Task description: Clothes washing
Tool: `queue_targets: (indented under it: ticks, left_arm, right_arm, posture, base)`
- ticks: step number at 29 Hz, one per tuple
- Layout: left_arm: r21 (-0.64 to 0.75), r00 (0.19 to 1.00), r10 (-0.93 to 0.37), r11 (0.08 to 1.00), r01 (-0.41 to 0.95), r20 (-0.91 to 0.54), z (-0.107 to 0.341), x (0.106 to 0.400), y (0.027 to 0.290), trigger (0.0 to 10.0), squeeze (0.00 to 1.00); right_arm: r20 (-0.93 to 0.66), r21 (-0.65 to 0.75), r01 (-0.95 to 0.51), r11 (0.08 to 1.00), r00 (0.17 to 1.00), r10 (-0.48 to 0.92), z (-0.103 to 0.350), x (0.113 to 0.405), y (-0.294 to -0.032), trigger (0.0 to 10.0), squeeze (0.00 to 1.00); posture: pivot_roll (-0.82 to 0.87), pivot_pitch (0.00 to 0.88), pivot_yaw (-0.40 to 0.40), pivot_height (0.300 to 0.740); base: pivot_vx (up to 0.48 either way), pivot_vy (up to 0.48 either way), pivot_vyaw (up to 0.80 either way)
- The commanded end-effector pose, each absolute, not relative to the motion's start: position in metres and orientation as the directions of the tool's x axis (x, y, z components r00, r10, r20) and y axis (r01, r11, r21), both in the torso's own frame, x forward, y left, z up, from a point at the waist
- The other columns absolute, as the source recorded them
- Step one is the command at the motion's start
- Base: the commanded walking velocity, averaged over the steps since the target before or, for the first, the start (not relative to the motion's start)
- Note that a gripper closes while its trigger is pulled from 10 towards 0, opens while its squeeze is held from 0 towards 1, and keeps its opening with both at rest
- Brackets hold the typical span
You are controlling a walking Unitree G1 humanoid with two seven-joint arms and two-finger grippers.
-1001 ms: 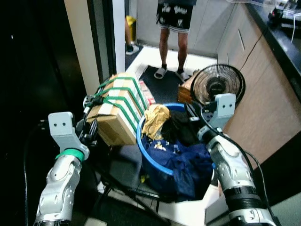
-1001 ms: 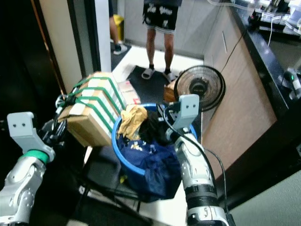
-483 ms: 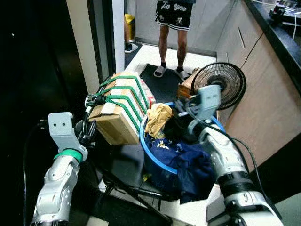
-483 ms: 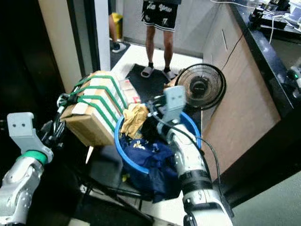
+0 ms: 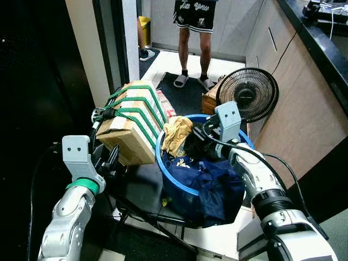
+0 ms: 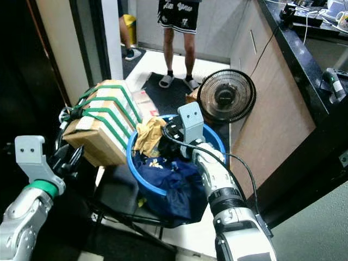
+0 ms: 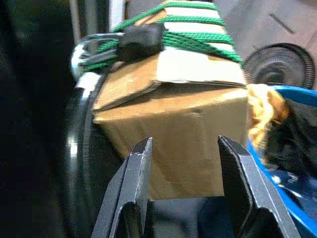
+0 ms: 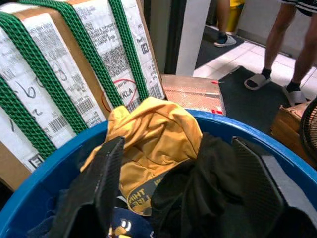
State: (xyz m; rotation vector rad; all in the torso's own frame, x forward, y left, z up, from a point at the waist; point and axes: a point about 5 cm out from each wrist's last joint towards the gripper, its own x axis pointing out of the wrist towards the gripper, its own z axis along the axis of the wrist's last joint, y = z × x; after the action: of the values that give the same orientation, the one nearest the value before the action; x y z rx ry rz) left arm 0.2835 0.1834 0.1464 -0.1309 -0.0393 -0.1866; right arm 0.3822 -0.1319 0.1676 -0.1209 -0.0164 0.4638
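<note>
Right pincer (image 8: pixel 173 198), fingers spread wide, poised over yellow garment (image 8: pixel 153 144) and black garment (image 8: pixel 208 183) in blue basin (image 5: pixel 163 163); left pincer (image 7: pixel 181 183) released beside cardboard box (image 7: pixel 173 124).

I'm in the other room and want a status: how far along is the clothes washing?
Early. Done: nothing looks washed; the clothes all sit in the blue basin. In hand: the right claw is open above the yellow garment, holding nothing. The left claw hangs open by the box. Left: grabbing and washing.

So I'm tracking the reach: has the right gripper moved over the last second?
Yes. The right gripper swung from beside the fan inward over the blue basket.
</note>
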Motion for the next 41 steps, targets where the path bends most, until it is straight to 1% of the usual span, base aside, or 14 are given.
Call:
queue_targets:
  ticks: [1,2,4,5,7,8,10,11,18,19,20,21,32,41]
  left_arm:
    - [-0.127,0.975,-0.220,0.967,0.222,0.025,0.141,0.279,0.180,10.0,0.00]
    - [-0.129,0.967,-0.256,0.958,0.256,0.018,0.140,0.277,0.176,10.0,0.00]
    - [-0.129,0.967,-0.256,0.958,0.256,0.018,0.140,0.277,0.176,10.0,0.00]
    - [-0.128,0.959,-0.285,0.950,0.284,0.012,0.140,0.276,0.172,10.0,0.00]
    - [-0.128,0.959,-0.285,0.950,0.284,0.012,0.140,0.276,0.172,10.0,0.00]
    - [-0.127,0.954,-0.300,0.946,0.298,0.008,0.139,0.276,0.170,10.0,0.00]
    - [-0.127,0.954,-0.300,0.946,0.298,0.008,0.139,0.276,0.170,10.0,0.00]
    - [-0.131,0.948,-0.317,0.940,0.315,0.006,0.139,0.276,0.168,10.0,0.00]
    - [-0.137,0.937,-0.348,0.928,0.346,0.005,0.140,0.275,0.166,10.0,0.00]
    - [-0.140,0.933,-0.361,0.923,0.358,0.005,0.140,0.274,0.164,10.0,0.00]
    - [-0.141,0.928,-0.373,0.919,0.369,0.004,0.140,0.273,0.163,10.0,0.00]
    - [-0.142,0.924,-0.382,0.915,0.378,0.004,0.140,0.272,0.163,10.0,0.00]
    - [-0.136,0.911,-0.413,0.902,0.410,0.004,0.142,0.271,0.161,10.0,0.00]
    - [-0.137,0.904,-0.428,0.894,0.426,0.015,0.145,0.271,0.159,10.0,0.00]
  right_arm:
    - [-0.039,-0.112,-0.449,0.887,0.894,0.447,0.158,0.379,-0.139,10.0,1.00]
    - [-0.082,-0.135,-0.462,0.876,0.887,0.455,0.147,0.375,-0.144,10.0,1.00]
    - [-0.082,-0.135,-0.462,0.876,0.887,0.455,0.147,0.375,-0.144,10.0,1.00]
    - [-0.154,-0.157,-0.469,0.869,0.881,0.447,0.134,0.371,-0.150,10.0,1.00]
    - [-0.154,-0.157,-0.469,0.869,0.881,0.447,0.134,0.371,-0.150,10.0,1.00]
    - [-0.234,-0.194,-0.470,0.861,0.875,0.425,0.119,0.366,-0.155,10.0,1.00]
    - [-0.234,-0.194,-0.470,0.861,0.875,0.425,0.119,0.366,-0.155,10.0,1.00]
    - [-0.317,-0.190,-0.456,0.870,0.867,0.385,0.101,0.360,-0.163,10.0,1.00]
    - [-0.411,-0.142,-0.441,0.886,0.841,0.352,0.079,0.350,-0.171,10.0,1.00]
    - [-0.433,-0.121,-0.444,0.888,0.828,0.355,0.072,0.346,-0.171,10.0,0.93]
    - [-0.461,-0.107,-0.478,0.872,0.801,0.383,0.065,0.341,-0.168,10.0,0.00]
    - [-0.485,-0.098,-0.513,0.853,0.773,0.410,0.058,0.335,-0.164,10.0,0.00]
    - [-0.519,-0.091,-0.648,0.756,0.679,0.519,0.044,0.320,-0.151,10.0,0.00]
    - [-0.445,-0.068,-0.683,0.728,0.674,0.590,0.057,0.322,-0.140,10.0,0.00]
  posture:
    - [0.15,0.075,-0.003,0.740]
    - [0.15,0.075,-0.003,0.740]
    - [0.15,0.075,-0.003,0.740]
    - [0.15,0.074,0.003,0.740]
    - [0.15,0.074,0.003,0.740]
    - [0.15,0.075,0.006,0.740]
    - [0.15,0.075,0.006,0.740]
    - [0.14,0.070,0.008,0.740]
    - [0.15,0.066,0.008,0.740]
    - [0.15,0.066,0.008,0.740]
    - [0.15,0.060,0.007,0.740]
    - [0.15,0.053,0.008,0.740]
    - [0.15,0.056,0.014,0.740]
    - [0.15,0.059,0.014,0.740]
  base:
    - [0.000,0.000,0.00]
    - [0.000,0.000,0.00]
    - [0.000,0.000,0.00]
    - [0.000,0.000,0.00]
    - [0.000,0.000,0.00]
    - [0.000,0.000,0.00]
    - [0.000,0.000,0.00]
    - [0.000,0.000,0.00]
    - [0.000,0.000,0.00]
    - [0.000,0.000,0.00]
    - [0.000,0.000,0.00]
    - [0.000,0.000,0.00]
    - [0.000,0.000,0.00]
    - [0.000,0.000,0.00]
